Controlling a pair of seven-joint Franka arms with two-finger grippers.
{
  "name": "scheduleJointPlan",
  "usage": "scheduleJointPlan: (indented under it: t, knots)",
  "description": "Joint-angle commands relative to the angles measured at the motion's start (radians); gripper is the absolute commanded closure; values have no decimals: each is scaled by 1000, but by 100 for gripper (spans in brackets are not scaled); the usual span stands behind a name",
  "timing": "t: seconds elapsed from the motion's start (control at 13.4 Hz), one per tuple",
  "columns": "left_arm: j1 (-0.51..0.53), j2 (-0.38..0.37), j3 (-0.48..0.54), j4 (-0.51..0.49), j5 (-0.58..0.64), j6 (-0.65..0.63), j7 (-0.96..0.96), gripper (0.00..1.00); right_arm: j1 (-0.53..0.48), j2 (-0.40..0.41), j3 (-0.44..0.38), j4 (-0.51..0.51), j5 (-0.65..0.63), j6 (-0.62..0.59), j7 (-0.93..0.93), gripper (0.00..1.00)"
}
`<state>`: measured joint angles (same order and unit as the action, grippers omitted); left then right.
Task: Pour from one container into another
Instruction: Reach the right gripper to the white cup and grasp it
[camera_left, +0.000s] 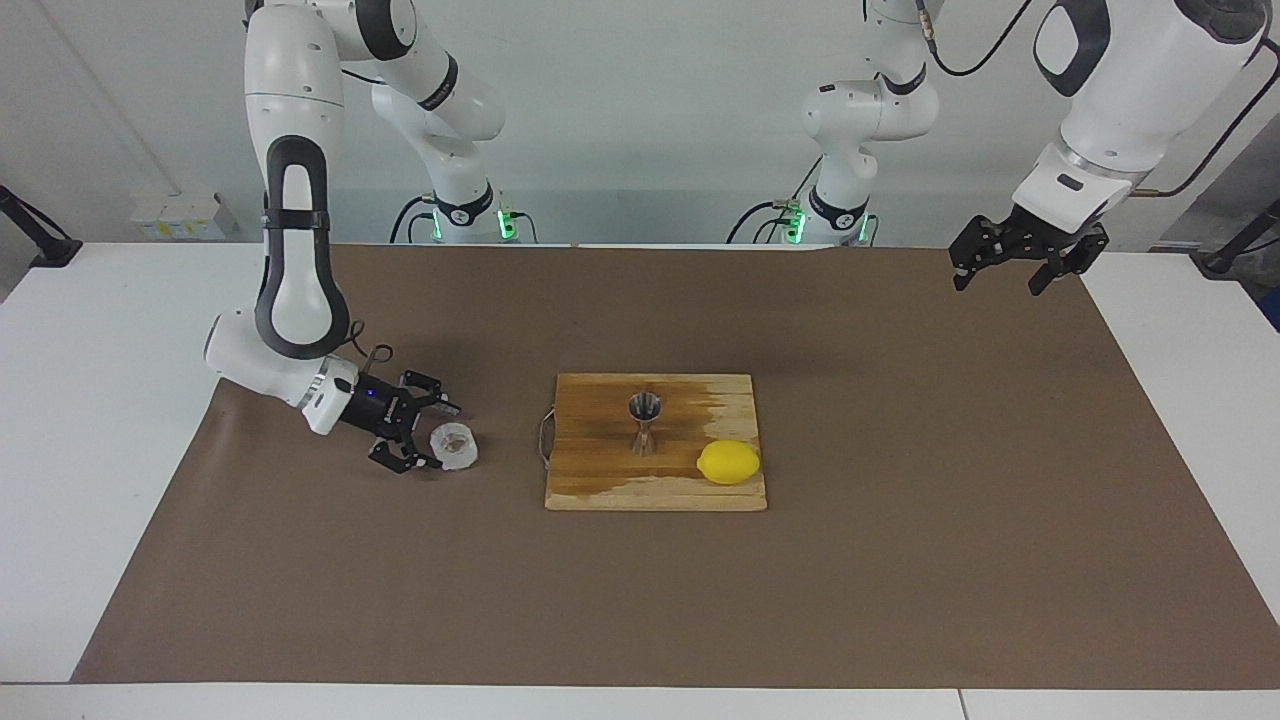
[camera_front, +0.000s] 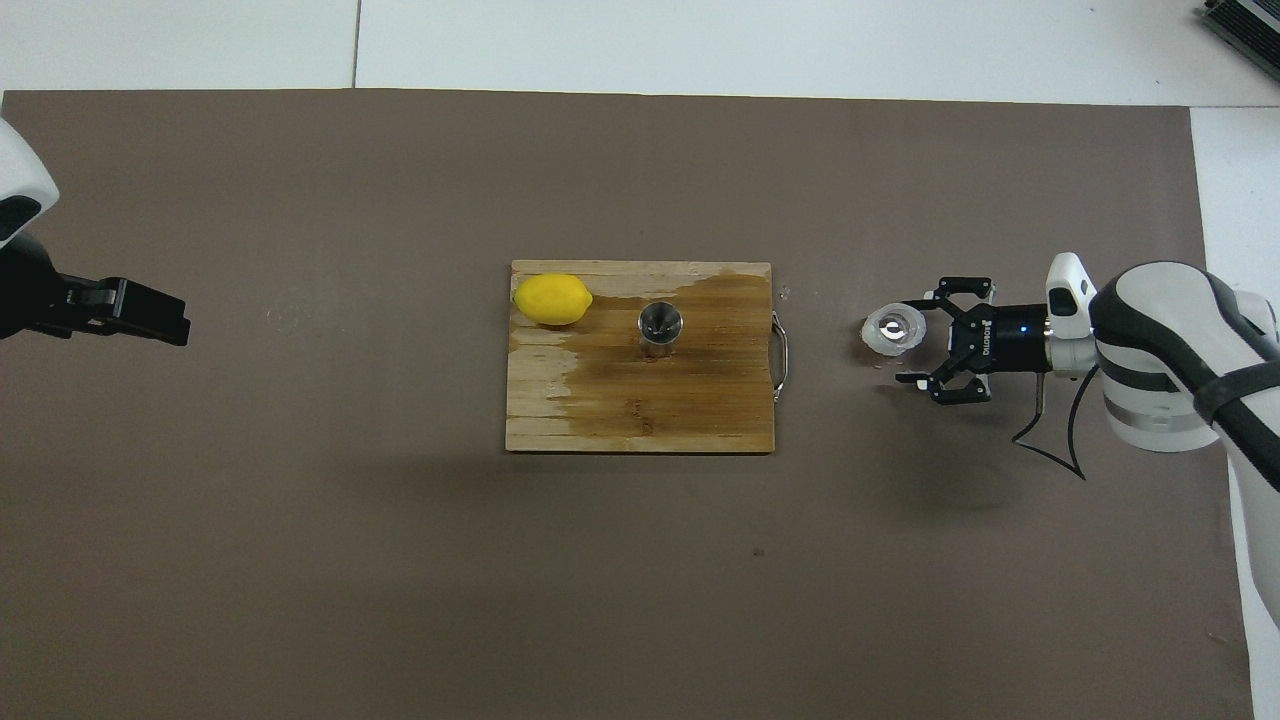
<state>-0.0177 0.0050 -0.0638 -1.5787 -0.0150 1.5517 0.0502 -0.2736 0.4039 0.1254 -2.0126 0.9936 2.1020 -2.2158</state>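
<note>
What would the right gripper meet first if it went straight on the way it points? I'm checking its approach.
Most likely the translucent cup, just ahead of the right gripper, whose jaws stand open. Whether it is lined up squarely is unclear.

A matt brown paper sheet (camera_left: 900, 560) is spread over the smooth white table (camera_left: 100, 330). The board (camera_left: 600, 480) is seen as wood (partly darkened), the jigger (camera_left: 644, 424) as shiny metal, the cup (camera_left: 454, 446) as translucent plastic.
</note>
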Motion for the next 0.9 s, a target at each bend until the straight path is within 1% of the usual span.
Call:
scheduleJointPlan:
  t: [0.0,0.3,0.37,0.45,0.52,0.67,0.75,0.82]
  knots:
    - [8,-26,-2,-27,-14,-9,14,0,22,16,4,12,40,42,-32,0]
    - [-1,-26,-4,-26,-14,-4,5,0,43,18,4,8,62,65,-45,0]
    - [4,-26,-4,-26,-13,-4,5,0,47,18,4,5,62,75,-50,6]
    - [8,-26,-4,-26,-13,-4,5,0,54,18,4,6,62,79,-50,26]
    - [10,-26,-4,-26,-13,-4,5,0,56,19,4,6,60,99,-54,43]
    - [10,-26,-4,-27,-14,-4,5,0,66,19,4,6,60,115,-76,84]
    - [10,-26,-4,-27,-13,-4,5,0,66,18,4,9,60,115,-76,93]
    - [10,-26,-4,-26,-14,-4,5,0,71,18,4,11,60,115,-68,93]
